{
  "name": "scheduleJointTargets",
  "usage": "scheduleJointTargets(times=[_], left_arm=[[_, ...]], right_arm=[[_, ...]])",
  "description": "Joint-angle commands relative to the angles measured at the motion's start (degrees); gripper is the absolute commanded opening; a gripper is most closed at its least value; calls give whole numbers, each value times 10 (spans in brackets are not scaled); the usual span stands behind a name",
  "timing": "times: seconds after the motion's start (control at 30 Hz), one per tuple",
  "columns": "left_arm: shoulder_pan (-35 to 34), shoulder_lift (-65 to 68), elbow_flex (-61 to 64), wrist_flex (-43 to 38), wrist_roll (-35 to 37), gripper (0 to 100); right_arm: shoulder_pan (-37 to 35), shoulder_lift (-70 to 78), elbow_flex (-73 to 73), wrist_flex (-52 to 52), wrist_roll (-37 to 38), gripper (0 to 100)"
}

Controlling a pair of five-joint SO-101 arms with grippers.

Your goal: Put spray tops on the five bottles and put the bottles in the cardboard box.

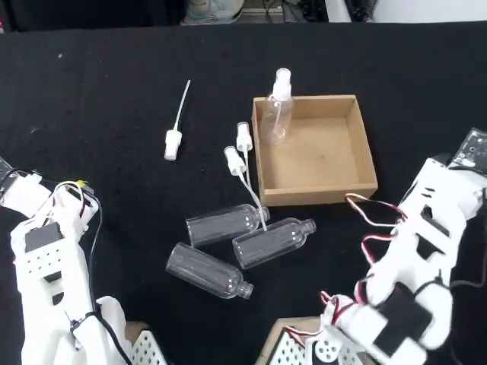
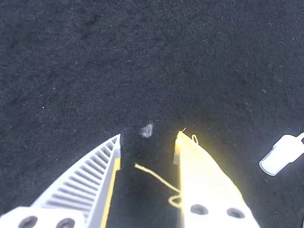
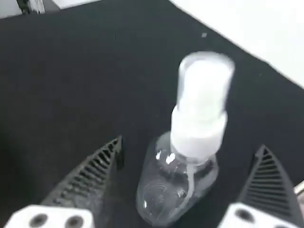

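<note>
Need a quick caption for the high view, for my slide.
One topped bottle stands in the box; three open bottles and three loose tops lie beside it.

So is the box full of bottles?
No, one bottle stands in the box, and three bottles lie outside it on the table.

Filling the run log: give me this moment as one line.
cardboard box: standing capped bottle | table: three uncapped bottles, three loose spray tops | left gripper: open, empty | right gripper: open around second capped bottle
</note>
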Motion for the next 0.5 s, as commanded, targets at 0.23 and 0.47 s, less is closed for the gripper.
scheduleJointTargets(times=[0.23, 0.47], left_arm=[[-1, -11, -34, 0, 3, 184], [-1, -11, -34, 0, 3, 184]], right_arm=[[-3, 69, -37, -100, -1, 358], [-4, 73, -37, -125, -1, 315]])
